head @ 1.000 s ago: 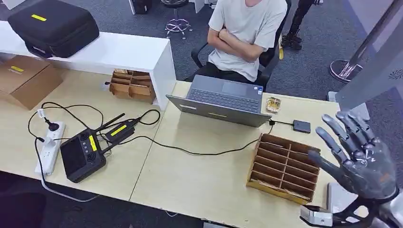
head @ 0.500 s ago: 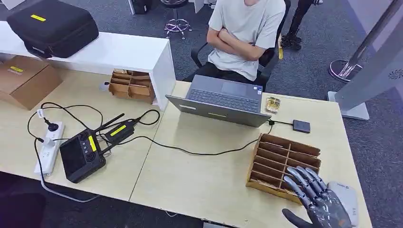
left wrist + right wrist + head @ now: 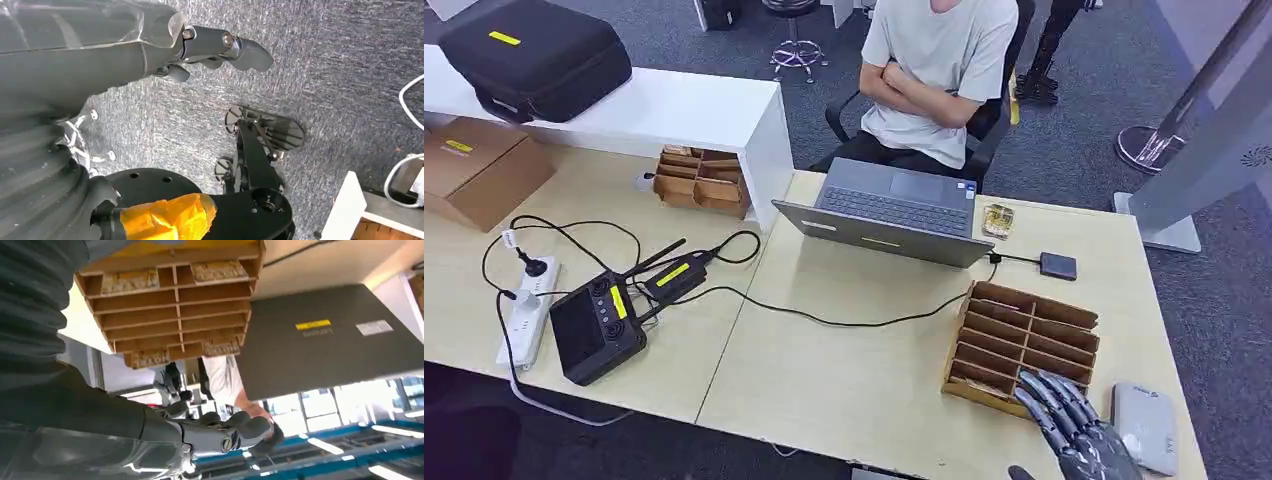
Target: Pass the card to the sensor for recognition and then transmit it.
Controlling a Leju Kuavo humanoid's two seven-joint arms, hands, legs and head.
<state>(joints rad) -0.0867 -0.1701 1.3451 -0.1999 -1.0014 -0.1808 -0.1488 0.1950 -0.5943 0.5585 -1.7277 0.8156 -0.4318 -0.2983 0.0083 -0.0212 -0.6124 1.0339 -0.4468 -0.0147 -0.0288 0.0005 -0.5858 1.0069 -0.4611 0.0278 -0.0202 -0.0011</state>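
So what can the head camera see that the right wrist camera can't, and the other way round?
Head view alone: the grey sensor pad near the right hand, the black controller, the power strip and the small black box. Right wrist view alone: the ceiling lights and windows. Both: the cardboard slotted tray, the laptop, the seated person and that hand.

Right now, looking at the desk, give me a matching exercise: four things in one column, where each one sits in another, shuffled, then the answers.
Things:
1. laptop
2. cardboard organizer
3. black case
4. controller

Places:
A. on the white shelf
B. in front of the seated person
C. beside the white power strip
D. just ahead of the right hand

Pairs: 1-B, 2-D, 3-A, 4-C
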